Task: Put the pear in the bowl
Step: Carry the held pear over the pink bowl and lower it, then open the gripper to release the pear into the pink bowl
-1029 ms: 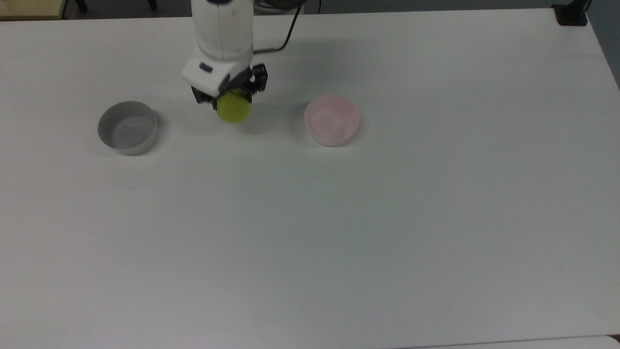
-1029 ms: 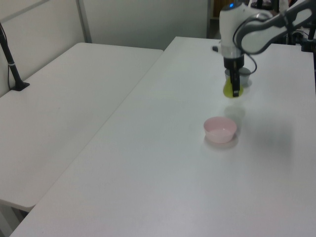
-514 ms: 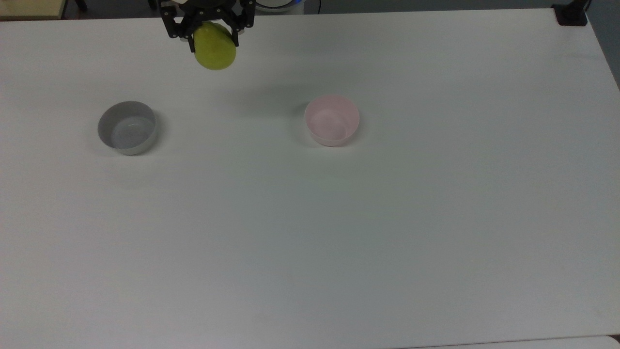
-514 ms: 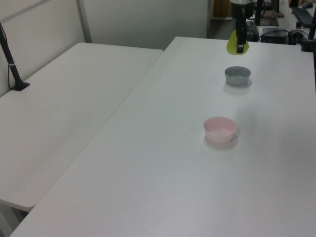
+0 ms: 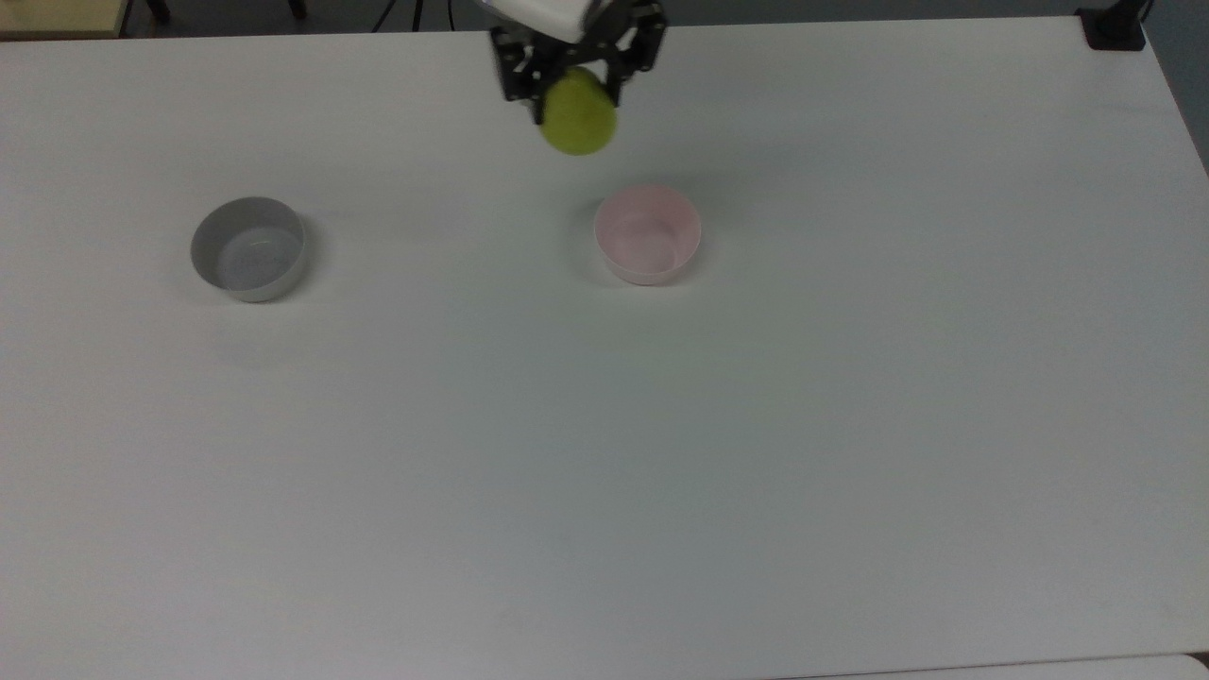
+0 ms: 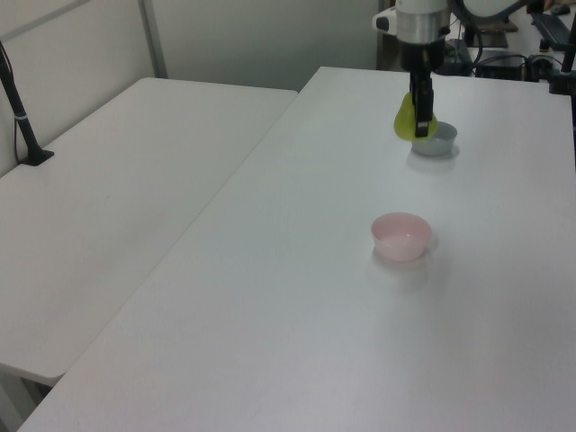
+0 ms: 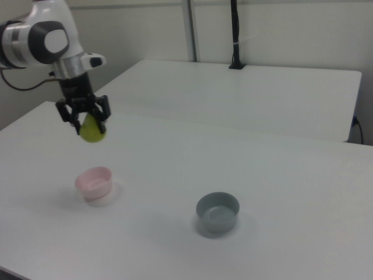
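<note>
The yellow-green pear [image 5: 578,116] [image 6: 407,121] [image 7: 92,130] hangs in the air, well above the table, with my gripper [image 5: 577,87] [image 6: 420,124] [image 7: 85,121] shut on it. The pale pink bowl [image 5: 648,233] [image 6: 401,236] [image 7: 94,182] sits empty on the white table. In the top view the pear is up and slightly left of the pink bowl. In the right view it hangs above the bowl's far side.
An empty grey-white bowl [image 5: 249,247] [image 6: 434,139] [image 7: 217,213] stands on the table [image 5: 604,453], far to the top view's left of the pink bowl. A second white table [image 6: 108,180] adjoins in the left view. A black post [image 7: 235,35] stands at the back.
My gripper has lifted the pear off the table between the two bowls, then carried it to the top view's right, closer to the pink bowl.
</note>
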Robot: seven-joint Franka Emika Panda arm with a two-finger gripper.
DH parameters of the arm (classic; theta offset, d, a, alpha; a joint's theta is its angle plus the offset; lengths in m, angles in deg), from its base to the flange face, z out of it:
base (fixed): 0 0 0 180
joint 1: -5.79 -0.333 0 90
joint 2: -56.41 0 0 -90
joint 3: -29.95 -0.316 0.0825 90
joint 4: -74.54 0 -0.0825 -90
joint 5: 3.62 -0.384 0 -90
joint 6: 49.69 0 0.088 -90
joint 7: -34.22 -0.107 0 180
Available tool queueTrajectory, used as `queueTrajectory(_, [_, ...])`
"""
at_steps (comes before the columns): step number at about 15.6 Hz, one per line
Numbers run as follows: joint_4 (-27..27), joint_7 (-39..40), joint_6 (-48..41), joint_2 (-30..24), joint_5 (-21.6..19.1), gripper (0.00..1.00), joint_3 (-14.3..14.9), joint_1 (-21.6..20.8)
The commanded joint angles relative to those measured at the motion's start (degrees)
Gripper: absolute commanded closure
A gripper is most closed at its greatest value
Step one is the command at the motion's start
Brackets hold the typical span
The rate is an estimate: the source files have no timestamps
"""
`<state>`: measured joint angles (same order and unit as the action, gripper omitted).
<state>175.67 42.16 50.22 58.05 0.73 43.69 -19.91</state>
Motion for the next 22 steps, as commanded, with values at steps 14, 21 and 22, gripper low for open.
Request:
queueTrajectory(14, [4.0,-2.9,11.0,13.1,-1.5,0.99,1.0,-7.7])
queueTrajectory(21, [5.1,-2.8,13.3,16.1,-1.5,0.93,1.0,-7.6])
queueTrajectory(22, [5.1,-2.8,13.4,16.1,-1.5,0.82,1.0,-7.5])
